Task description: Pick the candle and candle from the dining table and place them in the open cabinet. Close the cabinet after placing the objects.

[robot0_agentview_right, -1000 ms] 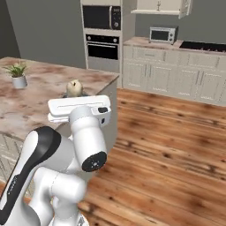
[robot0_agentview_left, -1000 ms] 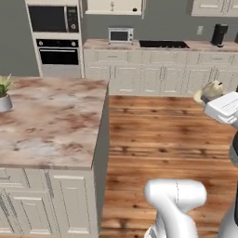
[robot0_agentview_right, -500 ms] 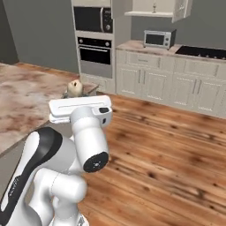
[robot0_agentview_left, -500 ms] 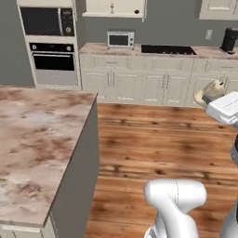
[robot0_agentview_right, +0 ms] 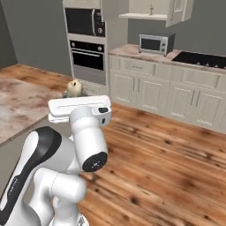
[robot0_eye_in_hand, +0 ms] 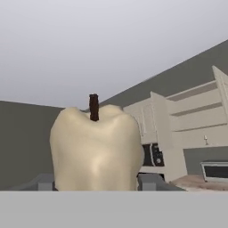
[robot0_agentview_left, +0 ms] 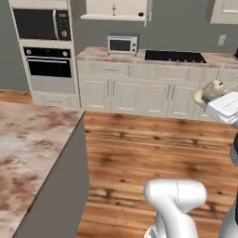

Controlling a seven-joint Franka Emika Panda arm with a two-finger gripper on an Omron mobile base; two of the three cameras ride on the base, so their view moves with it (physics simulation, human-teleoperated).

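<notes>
The claw [robot0_eye_in_hand: 95,185] grips the stubby candle [robot0_eye_in_hand: 95,147], one finger against each side, wick pointing up. The cabinet [robot0_agentview_left: 116,9] stands open at 12 o'clock in the left base view, above the microwave [robot0_agentview_left: 122,45], with something small on its shelf, too small to identify. Judging from this, one candle is mid-carry; placing it and shutting the doors remain. The counter [robot0_agentview_left: 28,153] lies at 8 o'clock.
</notes>
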